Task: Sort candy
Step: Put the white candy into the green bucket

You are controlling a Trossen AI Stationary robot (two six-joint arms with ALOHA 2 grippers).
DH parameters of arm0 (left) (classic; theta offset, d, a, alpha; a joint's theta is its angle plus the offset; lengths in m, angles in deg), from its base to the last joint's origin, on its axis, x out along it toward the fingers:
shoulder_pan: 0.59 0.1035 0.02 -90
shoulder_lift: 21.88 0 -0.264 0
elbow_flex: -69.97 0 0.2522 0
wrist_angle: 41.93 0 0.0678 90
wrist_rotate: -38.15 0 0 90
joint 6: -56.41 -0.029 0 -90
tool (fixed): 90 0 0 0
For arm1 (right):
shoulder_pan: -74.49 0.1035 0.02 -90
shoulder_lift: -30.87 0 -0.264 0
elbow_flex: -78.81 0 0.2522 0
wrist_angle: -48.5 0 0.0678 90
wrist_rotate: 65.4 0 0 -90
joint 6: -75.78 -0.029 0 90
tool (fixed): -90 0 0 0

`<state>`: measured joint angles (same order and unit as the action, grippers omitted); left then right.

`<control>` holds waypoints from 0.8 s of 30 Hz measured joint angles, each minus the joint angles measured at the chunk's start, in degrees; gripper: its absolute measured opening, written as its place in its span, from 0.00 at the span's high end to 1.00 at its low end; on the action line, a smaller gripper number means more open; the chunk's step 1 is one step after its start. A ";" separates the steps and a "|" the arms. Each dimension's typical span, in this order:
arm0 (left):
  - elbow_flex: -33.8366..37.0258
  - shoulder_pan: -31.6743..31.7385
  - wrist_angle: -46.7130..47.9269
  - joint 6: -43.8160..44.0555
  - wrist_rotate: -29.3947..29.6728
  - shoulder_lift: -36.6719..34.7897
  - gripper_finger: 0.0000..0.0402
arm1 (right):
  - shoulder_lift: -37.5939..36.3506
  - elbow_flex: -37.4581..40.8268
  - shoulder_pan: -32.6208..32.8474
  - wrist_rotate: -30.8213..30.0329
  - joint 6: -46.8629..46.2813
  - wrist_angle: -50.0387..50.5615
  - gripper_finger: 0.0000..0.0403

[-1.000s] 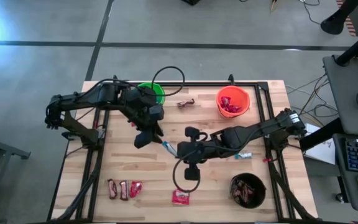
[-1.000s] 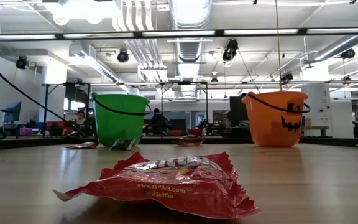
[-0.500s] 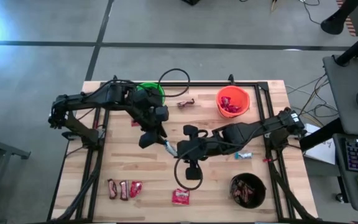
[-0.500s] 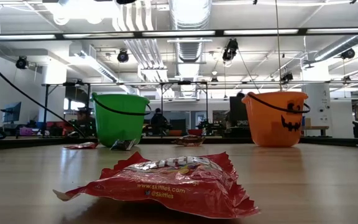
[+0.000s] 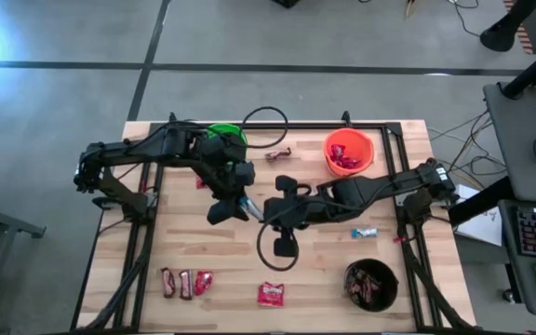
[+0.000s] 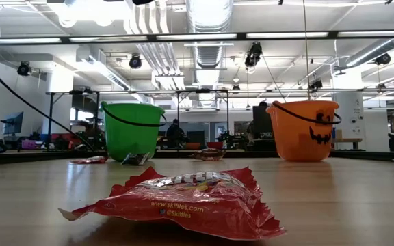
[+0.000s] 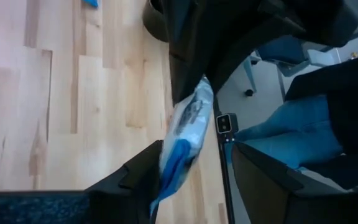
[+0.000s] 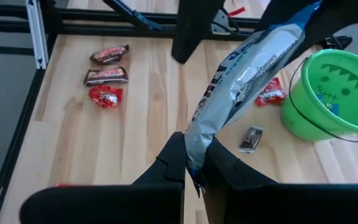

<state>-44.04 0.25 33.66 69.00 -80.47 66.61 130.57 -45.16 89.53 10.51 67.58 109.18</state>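
A light-blue-and-white candy bar (image 8: 247, 81) hangs in the air over the middle of the table, and my right gripper (image 8: 194, 165) is shut on it. In the high view the bar (image 5: 249, 207) spans the gap between my right gripper (image 5: 266, 214) and my left gripper (image 5: 234, 210). My left gripper (image 7: 204, 171) is open, its fingers standing on either side of the bar's far end (image 7: 169, 177). Other candy lies on the table: a red packet (image 5: 270, 295), a second blue bar (image 5: 365, 233) and three sweets (image 5: 184, 282) at the near left. My right gripper pinches one end of the bar (image 8: 194, 146) between its two fingers. It comes from the table's right, slanting down, with the fingers along the bar. The bar juts out ahead of them, clear of the table. My left gripper: whether a finger (image 7: 138, 177) touches the bar, I cannot tell.
A green bucket (image 5: 226, 138) stands at the far left and an orange bucket (image 5: 349, 152) with red candy at the far right. A black bucket (image 5: 371, 285) with dark bars is at the near right. A brown sweet (image 5: 279, 154) lies between the far buckets.
My right gripper has carried the blue bar up and a little toward the far edge. My left gripper has come a little toward the table's right, closing in on the bar's free end.
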 joint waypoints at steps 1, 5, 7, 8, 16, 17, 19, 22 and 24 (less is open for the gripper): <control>0.00 -0.02 -0.18 -0.10 0.06 0.00 0.58 | 0.00 0.00 -0.10 0.10 -0.15 -0.04 0.97; -0.02 -0.04 -1.02 -1.03 0.23 0.00 0.61 | 0.00 0.00 -0.15 0.56 -0.13 -0.49 0.97; -0.02 -0.04 -1.47 -1.89 1.00 0.00 0.63 | 0.00 0.00 -0.14 1.31 -0.13 -1.31 0.97; -0.05 -0.01 -1.70 -2.11 1.00 0.00 0.65 | 0.00 0.00 -0.14 1.70 -0.13 -1.38 0.97; -0.11 0.02 -2.55 -2.94 1.09 0.00 0.80 | 0.00 0.00 -0.42 1.99 -0.12 -1.38 0.97; -0.11 0.02 -2.55 -2.94 1.09 0.00 0.83 | 0.00 0.00 -0.45 1.99 -0.11 -1.38 0.97; -0.11 0.02 -2.50 -2.94 1.09 -0.02 0.88 | 0.00 0.00 -0.45 2.03 -0.11 -1.37 0.97; -0.11 0.02 -2.42 -2.94 1.09 -0.02 0.97 | 0.00 0.02 -0.45 2.05 0.31 -1.34 0.97; -0.11 0.02 -2.32 -2.94 1.11 -0.02 0.98 | 0.00 0.02 -0.47 2.03 0.29 -1.34 0.97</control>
<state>-44.15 0.27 31.35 66.06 -79.36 66.59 130.57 -45.14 89.06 12.55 67.86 107.85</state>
